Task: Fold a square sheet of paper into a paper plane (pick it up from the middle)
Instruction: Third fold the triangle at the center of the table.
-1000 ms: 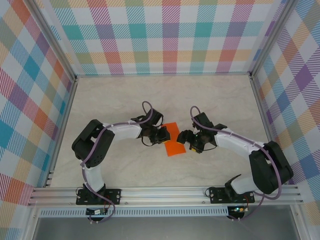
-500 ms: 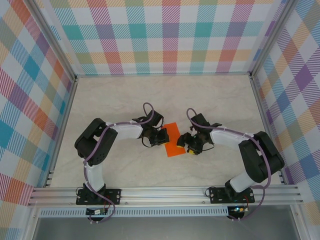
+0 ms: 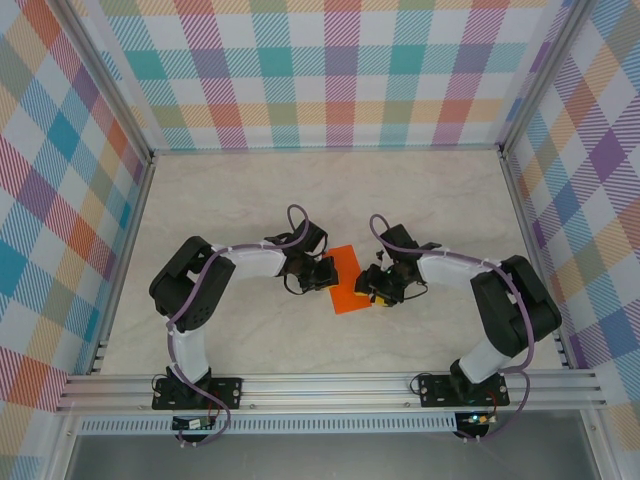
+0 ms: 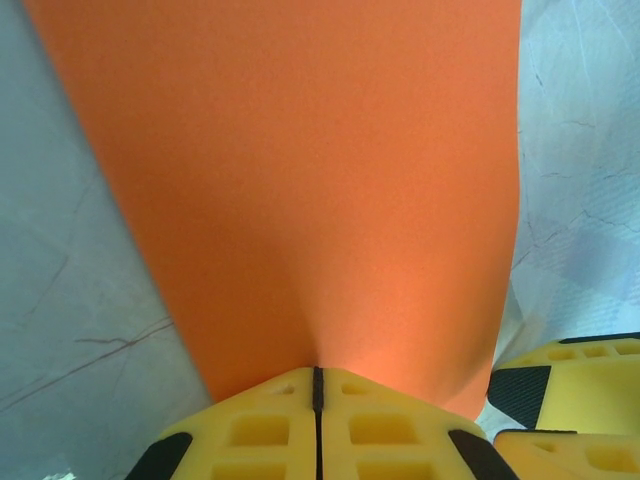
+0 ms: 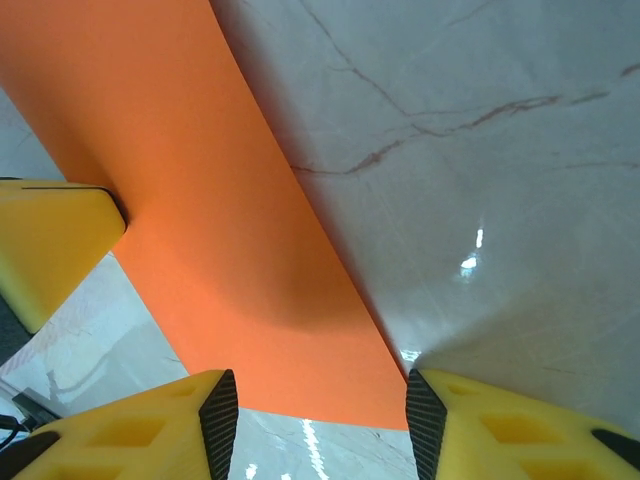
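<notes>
Left arm pose: the left arm [image 3: 215, 275] rises from its base at the near edge, bends at a high elbow and runs its forearm rightward toward the table's middle, wrist low.
Left gripper: the left gripper [image 3: 324, 272] sits at the left edge of the orange sheet of paper [image 3: 349, 283]. In the left wrist view its 2 yellow fingers [image 4: 260, 430] are pressed together with only a thin seam between them, pinching the paper's near edge, and the paper dimples at the pinch.
Right arm pose: the right arm [image 3: 500, 300] mirrors it, with the elbow out to the right and the forearm reaching left, wrist low.
Right gripper: the right gripper [image 3: 376, 290] is at the paper's right edge. In the right wrist view its 2 black-padded fingers [image 5: 150, 425] stand apart with the paper's near edge in the gap between them (not clamped on it).
Paper: it lies in the middle of the marble-patterned tabletop [image 3: 240, 200] between the 2 grippers, seen from above as a tilted rectangle narrower than a square.
Hidden or unclear: from above, the gripper bodies cover both side edges of the paper. The wrist views cut off its far end. Whether the paper rests flat or is raised off the table cannot be told, though a shadow runs beside its edge in the right wrist view. No fold lines can be made out.
</notes>
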Robot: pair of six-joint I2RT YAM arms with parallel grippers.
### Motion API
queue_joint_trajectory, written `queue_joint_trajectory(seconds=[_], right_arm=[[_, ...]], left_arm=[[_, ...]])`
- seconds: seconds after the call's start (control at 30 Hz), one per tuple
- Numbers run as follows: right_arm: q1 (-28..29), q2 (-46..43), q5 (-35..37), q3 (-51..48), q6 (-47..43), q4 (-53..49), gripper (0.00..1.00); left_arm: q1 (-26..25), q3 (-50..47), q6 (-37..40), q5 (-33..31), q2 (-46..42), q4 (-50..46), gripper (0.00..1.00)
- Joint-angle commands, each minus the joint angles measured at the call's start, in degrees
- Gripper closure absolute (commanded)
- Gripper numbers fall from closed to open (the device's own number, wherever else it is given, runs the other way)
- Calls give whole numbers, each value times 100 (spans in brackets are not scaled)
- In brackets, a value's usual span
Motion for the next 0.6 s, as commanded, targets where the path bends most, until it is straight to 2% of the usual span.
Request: queue_joint_trajectory(seconds=[0.0,0.33,0.57], right_arm=[[-19,142,-250,121,-316,-136,50],[111,270,-806,171,-478,185,49],[231,328,-917,222,-446,349,49]], left_arm=[[-37,14,83,-376,243,-500,94],[-47,-32,9,-559,305,-734,95],[-64,-151,-94,-627,322,-672,96]])
